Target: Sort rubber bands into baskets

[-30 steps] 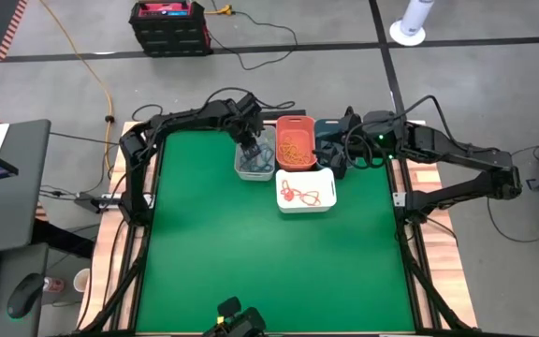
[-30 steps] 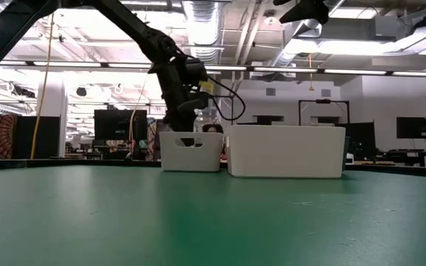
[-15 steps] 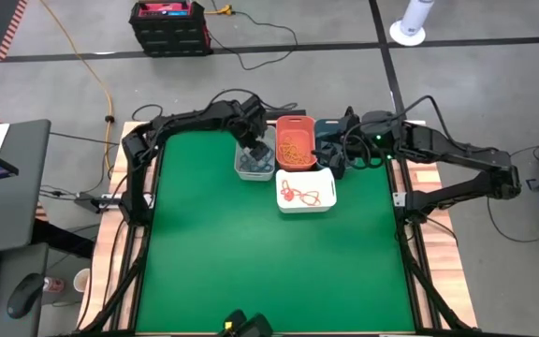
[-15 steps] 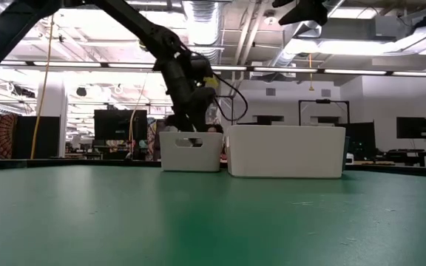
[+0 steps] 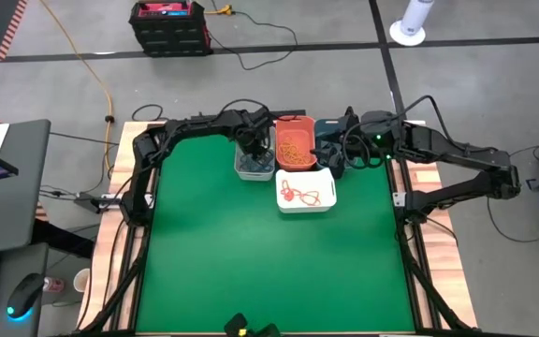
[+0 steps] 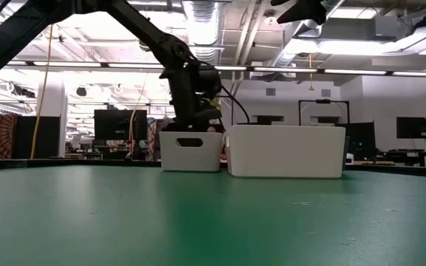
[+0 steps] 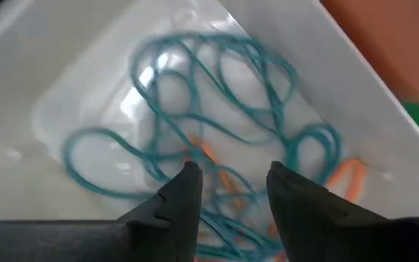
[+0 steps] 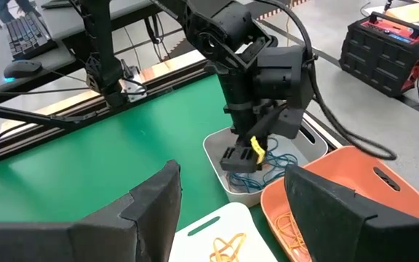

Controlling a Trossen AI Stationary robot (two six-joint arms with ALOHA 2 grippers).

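Observation:
My left gripper (image 7: 231,175) is open and reaches down into the light grey basket (image 5: 254,168). Its fingertips stand just over a tangle of teal-blue rubber bands (image 7: 209,80) with a few orange ones (image 7: 206,153) on the basket's floor. The right wrist view also shows it in the grey basket (image 8: 217,149). My right gripper (image 8: 231,218) is open and empty, and hovers by the dark slate-blue basket (image 5: 327,129). The coral-orange basket (image 5: 295,145) holds yellow-orange bands. The white basket (image 5: 305,190) holds red and orange bands. My left gripper comes into the grey basket from above, pointing down. An orange band (image 7: 198,149) lies by one fingertip (image 7: 188,175). I cannot tell whether the fingertips touch the bands.
The four baskets stand close together at the table's far middle. In the low view the grey basket (image 6: 191,151) and the white basket (image 6: 287,151) stand side by side. The green mat (image 5: 251,262) stretches bare toward the near edge.
My left gripper has gone down into the grey basket, and its arm has stretched out along the far edge.

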